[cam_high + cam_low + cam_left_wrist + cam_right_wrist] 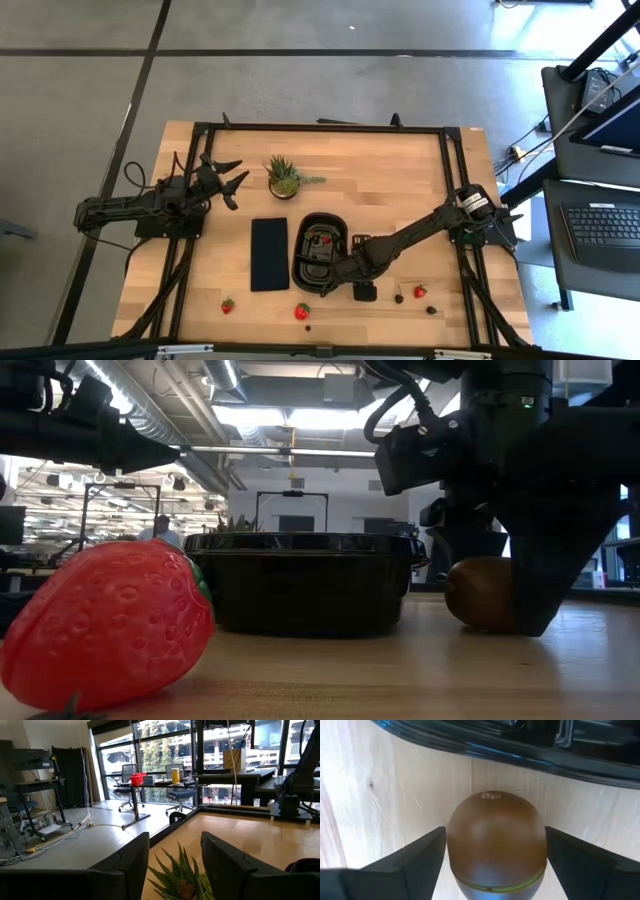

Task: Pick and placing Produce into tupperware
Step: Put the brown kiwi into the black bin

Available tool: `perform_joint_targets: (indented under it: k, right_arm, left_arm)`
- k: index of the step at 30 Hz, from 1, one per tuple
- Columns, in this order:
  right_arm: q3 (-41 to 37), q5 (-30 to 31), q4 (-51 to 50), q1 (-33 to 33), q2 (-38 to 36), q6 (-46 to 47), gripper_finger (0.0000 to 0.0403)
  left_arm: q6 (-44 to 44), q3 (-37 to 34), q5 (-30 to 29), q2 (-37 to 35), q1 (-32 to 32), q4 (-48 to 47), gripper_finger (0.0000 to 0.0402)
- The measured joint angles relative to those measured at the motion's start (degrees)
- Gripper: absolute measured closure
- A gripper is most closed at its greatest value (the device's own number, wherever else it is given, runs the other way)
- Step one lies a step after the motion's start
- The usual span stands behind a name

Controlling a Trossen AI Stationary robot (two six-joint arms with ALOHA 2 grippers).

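Your right pincer straddles the kiwi, fingers spread and not yet touching. Clench off-centre and it rolls against the tupperware.

Grey floor crossed by dark lines, tall windows, desks with office chairs.

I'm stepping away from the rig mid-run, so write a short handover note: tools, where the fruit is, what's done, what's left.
Right tool: open, fingers straddling the brown kiwi on the table beside the black tupperware; whether they touch it I cannot tell, and it is not lifted.
Left tool: open, empty, waiting near the potted plant.
Done: a strawberry and another piece of produce in the tupperware.
Left: the kiwi, three strawberries and small dark berries on the table.
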Motion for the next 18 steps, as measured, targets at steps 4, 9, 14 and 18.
perform_joint_targets:
  k: [4,9,14,18]
  right_arm:
    - [0.0,0.1,0.0,0.0,0.0,0.2,0.0073]
    - [0.0,2.8,0.0,0.0,0.0,1.4,0.0078]
    - [0.0,3.0,0.0,0.0,0.0,1.3,0.0112]
    - [0.0,3.0,0.0,0.0,0.0,1.3,0.0152]
  left_arm:
    - [0.0,0.0,0.0,0.0,0.0,0.0,0.0230]
    - [0.0,0.0,0.0,0.0,0.0,0.0,0.0230]
    - [0.0,0.0,0.0,0.0,0.0,0.0,0.0230]
    - [0.0,0.0,0.0,0.0,0.0,0.0,0.0230]
